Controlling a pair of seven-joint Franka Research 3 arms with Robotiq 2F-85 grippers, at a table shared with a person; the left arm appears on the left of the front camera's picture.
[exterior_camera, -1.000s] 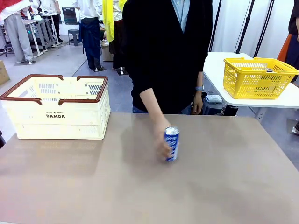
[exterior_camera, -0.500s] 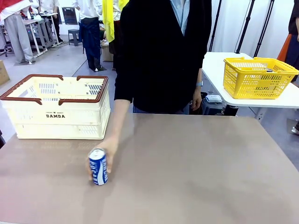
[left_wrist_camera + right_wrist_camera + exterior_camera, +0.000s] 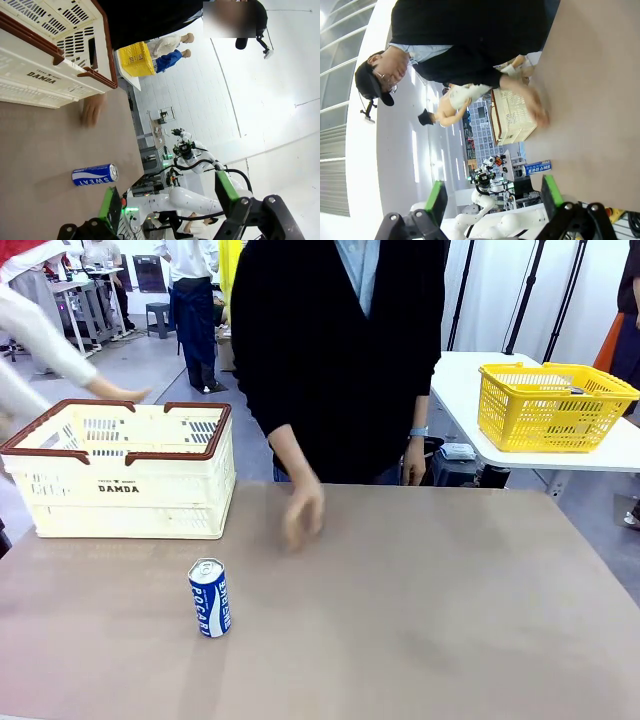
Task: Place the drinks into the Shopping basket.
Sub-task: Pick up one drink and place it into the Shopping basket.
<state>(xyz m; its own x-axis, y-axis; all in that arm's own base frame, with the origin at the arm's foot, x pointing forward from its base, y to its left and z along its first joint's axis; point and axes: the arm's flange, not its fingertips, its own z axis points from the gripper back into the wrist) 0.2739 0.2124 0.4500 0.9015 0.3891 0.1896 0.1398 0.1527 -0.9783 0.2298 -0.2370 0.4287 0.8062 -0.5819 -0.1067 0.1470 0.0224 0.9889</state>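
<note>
Left gripper [image 3: 166,182] is seen with its fingers spread wide and nothing between them. Right gripper [image 3: 494,180] is likewise parted and empty. Both are held well apart from the can, judged idle while the scene is set.

The blue can [image 3: 210,598] is stood upright on the left half of the table [image 3: 450,620]. It is in front of the Shopping basket [image 3: 125,485] and apart from it, free on all sides. That spot is judged to be chosen so the can is easily reached by the left arm and lifted a short way into the basket. The person's hand [image 3: 302,512] is held over the table, clear of the can and blurred.

Hidden: the basket's floor is screened by its near wall, so its contents cannot be told. A second person's sleeve [image 3: 40,340] is cut off at the picture's left edge — whether that hand is over the basket or behind it cannot be judged. The can's print is read only in part.
</note>
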